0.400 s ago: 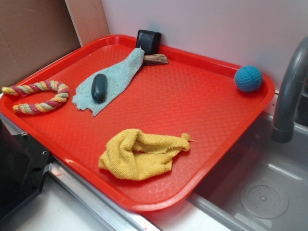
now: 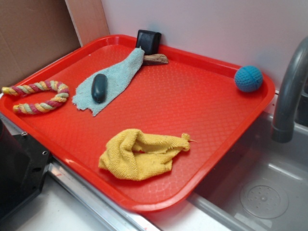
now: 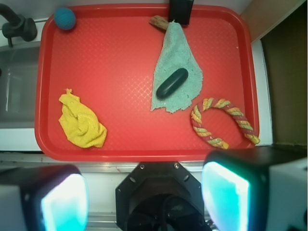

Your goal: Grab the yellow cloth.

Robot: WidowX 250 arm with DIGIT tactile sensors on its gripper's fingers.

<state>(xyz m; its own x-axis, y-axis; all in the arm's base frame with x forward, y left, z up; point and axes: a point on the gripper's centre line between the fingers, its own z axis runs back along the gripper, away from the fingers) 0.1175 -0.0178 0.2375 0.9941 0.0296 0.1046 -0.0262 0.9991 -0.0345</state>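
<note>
yellow cloth (image 2: 140, 155) bunched on the red tray (image 2: 202, 96), gripper (image 3: 144, 195) spread wide and empty, apart from it.

left to right in the exterior view: rope ring (image 2: 36, 96), dark oval (image 2: 99, 87) on the blue cloth (image 2: 113, 77), yellow cloth near the tray's front edge, blue ball (image 2: 248, 78) at the far right corner, grey faucet (image 2: 288, 91).

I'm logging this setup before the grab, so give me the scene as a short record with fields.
surface: red tray beside a sink
target: yellow cloth, crumpled, near the tray's front edge, untouched
other cloth: light blue cloth, spread flat, dark oval object lying on it
rope ring: at the tray's left edge
blue ball: far right corner
black block: against the back rim
gripper: open, above the tray's front edge, holding nothing
</note>
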